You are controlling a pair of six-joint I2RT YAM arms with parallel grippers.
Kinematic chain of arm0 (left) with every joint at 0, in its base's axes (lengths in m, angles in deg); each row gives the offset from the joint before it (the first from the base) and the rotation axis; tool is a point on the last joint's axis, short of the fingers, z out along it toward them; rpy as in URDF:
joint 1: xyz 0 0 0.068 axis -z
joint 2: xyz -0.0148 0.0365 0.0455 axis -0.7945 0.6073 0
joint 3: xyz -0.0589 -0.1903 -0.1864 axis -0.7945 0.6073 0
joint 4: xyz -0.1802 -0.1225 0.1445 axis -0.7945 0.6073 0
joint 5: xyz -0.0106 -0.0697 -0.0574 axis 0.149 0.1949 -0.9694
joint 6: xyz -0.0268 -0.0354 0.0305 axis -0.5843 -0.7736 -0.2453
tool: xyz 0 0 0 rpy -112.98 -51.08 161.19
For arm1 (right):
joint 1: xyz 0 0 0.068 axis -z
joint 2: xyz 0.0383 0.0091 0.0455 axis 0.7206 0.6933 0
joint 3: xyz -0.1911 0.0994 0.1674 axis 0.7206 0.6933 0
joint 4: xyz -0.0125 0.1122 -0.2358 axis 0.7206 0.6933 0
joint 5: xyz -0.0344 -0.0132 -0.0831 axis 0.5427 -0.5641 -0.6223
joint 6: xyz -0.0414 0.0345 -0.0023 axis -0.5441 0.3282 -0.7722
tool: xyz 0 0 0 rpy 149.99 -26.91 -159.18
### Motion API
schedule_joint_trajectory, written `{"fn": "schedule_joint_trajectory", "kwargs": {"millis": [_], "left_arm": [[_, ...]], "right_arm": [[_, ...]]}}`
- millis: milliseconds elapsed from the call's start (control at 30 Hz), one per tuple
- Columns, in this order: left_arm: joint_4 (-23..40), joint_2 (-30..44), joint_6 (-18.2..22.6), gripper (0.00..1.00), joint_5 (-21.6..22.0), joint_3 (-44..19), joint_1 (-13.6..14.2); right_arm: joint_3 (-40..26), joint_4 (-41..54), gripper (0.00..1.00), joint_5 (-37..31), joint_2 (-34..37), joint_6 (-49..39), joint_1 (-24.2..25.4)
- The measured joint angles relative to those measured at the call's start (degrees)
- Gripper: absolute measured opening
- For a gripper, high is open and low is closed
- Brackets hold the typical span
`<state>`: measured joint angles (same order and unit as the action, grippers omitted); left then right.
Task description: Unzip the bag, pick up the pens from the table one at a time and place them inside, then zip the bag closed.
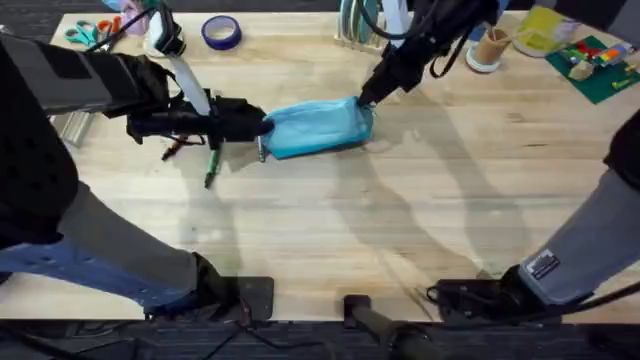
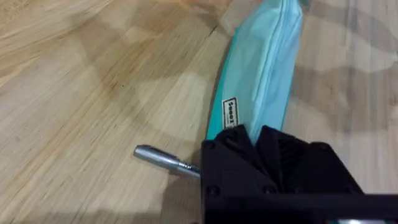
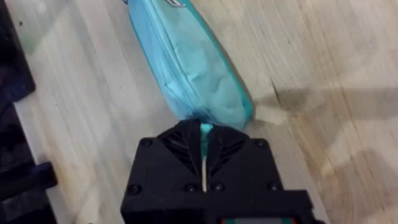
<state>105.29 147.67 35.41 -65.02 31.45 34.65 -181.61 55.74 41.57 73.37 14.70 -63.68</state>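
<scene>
Left gripper (image 1: pixel 262 128), fingers closed on the left end of the bag (image 1: pixel 318 127); a silver pen (image 2: pixel 165 159) lies just beside that end. Green pen (image 1: pixel 211 168) and orange pen (image 1: pixel 176 148) rest on the table (image 1: pixel 400 230) further left of the bag. Right gripper (image 1: pixel 364 101), fingers pinched shut on the bag's right end, fabric between them.

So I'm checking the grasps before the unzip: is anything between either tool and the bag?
Nothing visible. The left tool is shut on one end of the bag, the right tool on the other end.
</scene>
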Motion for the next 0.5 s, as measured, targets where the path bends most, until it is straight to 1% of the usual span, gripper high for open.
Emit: {"fn": "schedule_joint_trajectory", "kwargs": {"millis": [200,267,500], "left_arm": [[0.0,0.0,0.0,0.043,0.4,-0.1,-0.2],[0.1,0.0,0.0,0.043,0.2,-0.1,0.2],[0.0,0.0,0.0,0.043,0.2,-0.2,0.2]], "right_arm": [[-4.6,4.0,0.031,-0.3,0.0,1.2,-0.7],[-5.9,5.2,0.031,-0.6,0.0,1.3,-1.0],[-6.6,6.8,0.031,-1.4,0.0,1.3,-1.7]]}}
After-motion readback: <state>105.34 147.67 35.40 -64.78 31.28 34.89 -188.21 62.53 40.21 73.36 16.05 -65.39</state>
